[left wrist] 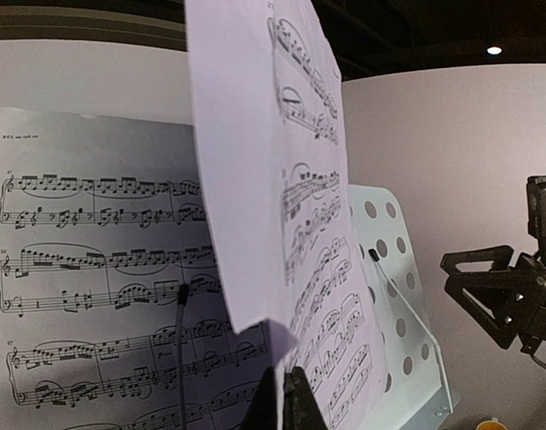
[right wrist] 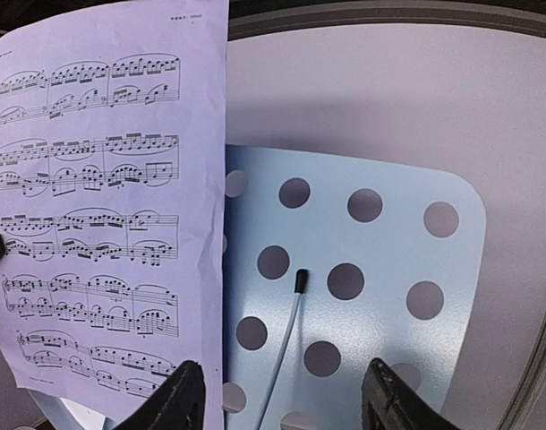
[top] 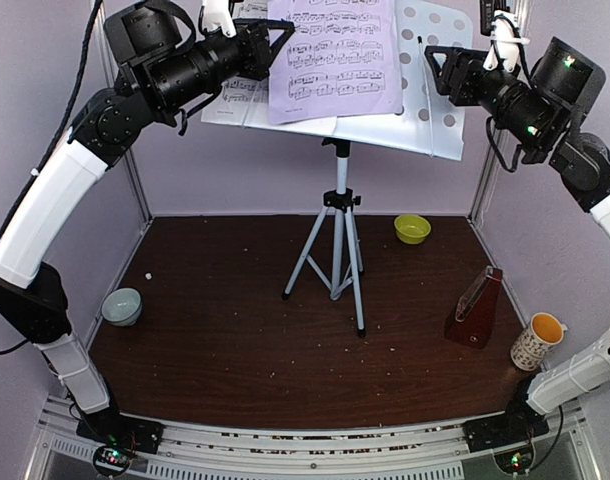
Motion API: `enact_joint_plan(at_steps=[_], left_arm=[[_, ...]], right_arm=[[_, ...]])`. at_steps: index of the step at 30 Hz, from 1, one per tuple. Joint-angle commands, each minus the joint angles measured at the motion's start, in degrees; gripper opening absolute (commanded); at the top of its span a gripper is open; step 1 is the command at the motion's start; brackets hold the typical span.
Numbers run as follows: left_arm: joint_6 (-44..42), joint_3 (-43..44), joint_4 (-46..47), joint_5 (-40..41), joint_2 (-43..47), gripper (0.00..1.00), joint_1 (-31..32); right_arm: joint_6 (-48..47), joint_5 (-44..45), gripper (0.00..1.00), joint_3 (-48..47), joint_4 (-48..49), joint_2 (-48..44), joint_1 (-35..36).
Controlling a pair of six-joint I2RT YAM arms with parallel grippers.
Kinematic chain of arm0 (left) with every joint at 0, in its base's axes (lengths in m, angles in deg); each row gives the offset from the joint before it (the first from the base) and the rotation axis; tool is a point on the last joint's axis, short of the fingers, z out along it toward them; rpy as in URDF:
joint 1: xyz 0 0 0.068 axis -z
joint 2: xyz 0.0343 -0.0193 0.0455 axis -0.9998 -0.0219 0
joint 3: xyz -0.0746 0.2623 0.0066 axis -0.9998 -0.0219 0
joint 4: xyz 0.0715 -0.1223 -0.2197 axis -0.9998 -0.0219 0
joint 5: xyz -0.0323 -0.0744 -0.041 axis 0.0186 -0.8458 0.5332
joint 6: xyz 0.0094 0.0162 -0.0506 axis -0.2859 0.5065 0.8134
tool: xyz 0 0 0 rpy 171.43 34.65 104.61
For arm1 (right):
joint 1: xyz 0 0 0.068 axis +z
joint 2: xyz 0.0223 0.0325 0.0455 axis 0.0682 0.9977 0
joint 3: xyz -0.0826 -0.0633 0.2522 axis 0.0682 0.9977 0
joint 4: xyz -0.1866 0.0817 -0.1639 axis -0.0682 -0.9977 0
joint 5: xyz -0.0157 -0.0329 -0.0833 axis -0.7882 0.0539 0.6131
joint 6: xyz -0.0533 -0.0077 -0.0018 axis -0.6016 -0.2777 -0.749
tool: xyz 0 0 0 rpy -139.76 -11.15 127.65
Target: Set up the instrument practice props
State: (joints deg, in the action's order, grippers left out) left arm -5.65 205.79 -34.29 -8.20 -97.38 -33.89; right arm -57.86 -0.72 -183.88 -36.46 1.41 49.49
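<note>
The white desk (top: 437,115) with round holes sat high on the silver tripod (top: 340,245). The tripod stood in the middle of the brown table (top: 215,330).

Two music pages were up on the desk. The back page (top: 235,98) lay flat on the 9 o'clock side of the desk. The front page (top: 335,55) was over the middle of the desk and hid part of the back page. The 3 o'clock side of the desk was bare. A thin wire arm (right wrist: 286,331) with a black tip lay across the holes there.

The left pincer (left wrist: 285,394) came in from 9 o'clock. Its two fingers were squeezed tight together, with the edge of the front page pinched between them. Seen from that arm's own camera, the page stuck out away from the back page.

The right pincer (right wrist: 286,399) was at the 3 o'clock side, pointing at the bare part of the desk. Its fingers were wide apart and held nothing. They did not touch the desk or the page.

Down on the table, the red-brown metronome (top: 475,310) stood upright at 4 o'clock from the tripod. A patterned mug (top: 538,340) stood just past it, also at 4 o'clock. A little green bowl (top: 412,228) sat at 1 o'clock, near the back wall. A pale bowl (top: 122,305) sat at 8 o'clock, near the left arm.
</note>
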Motion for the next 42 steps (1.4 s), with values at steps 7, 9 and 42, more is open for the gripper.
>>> enact_joint_plan(at_steps=[7,9,42], left_arm=[[-0.3,1.1,1.9,-0.3,0.3,0.00,0.5],[-0.6,1.0,2.1,-0.3,0.3,0.00,0.5],[-2.8,-1.3,2.4,6.5,1.6,0.00,1.7]], right_arm=[[14.0,-1.0,0.63,1.3,-2.4,0.2,-0.9],[16.0,-1.8,0.62,1.2,-2.9,0.4,-1.4],[23.0,-6.7,0.00,14.0,13.6,-2.4,-3.8]])
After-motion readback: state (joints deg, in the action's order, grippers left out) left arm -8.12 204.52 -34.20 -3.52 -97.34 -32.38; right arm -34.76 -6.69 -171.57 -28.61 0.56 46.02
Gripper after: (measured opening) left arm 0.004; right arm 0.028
